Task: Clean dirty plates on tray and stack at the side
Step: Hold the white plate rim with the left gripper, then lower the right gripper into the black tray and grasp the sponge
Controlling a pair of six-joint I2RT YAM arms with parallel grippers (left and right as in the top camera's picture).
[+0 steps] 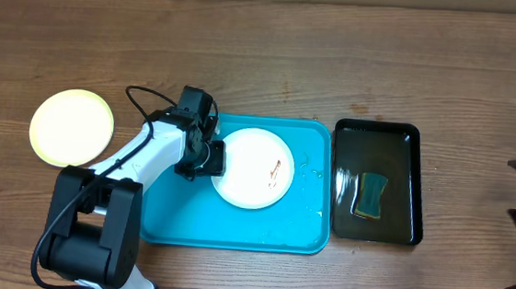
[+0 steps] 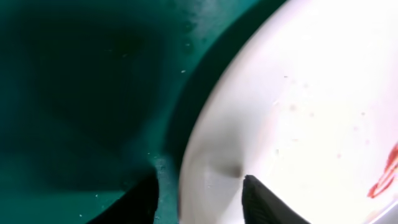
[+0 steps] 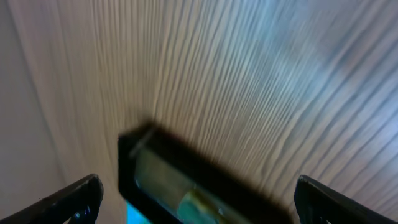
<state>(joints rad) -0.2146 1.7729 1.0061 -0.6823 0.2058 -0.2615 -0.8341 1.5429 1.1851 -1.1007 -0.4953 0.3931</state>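
Left gripper (image 2: 196, 202) apart astride rim of white plate (image 1: 254, 167), plate inside turquoise tray (image 1: 232, 235), right gripper (image 3: 199, 202) spread wide above table (image 3: 249, 74).

Surface: wood-grain table (image 3: 249, 81), blurred.
Black tray (image 3: 134, 155): one corner, lower centre, on table.
Tray contents: yellowish item (image 3: 199, 204), indistinct.
Right gripper (image 3: 202, 199): dark fingertips (image 3: 74, 202) spread wide, at frame's lower corners.

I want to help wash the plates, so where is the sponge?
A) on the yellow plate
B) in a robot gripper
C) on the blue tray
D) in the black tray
D: the sponge lies inside the black tray, which sits just right of the turquoise tray, and neither gripper holds it.
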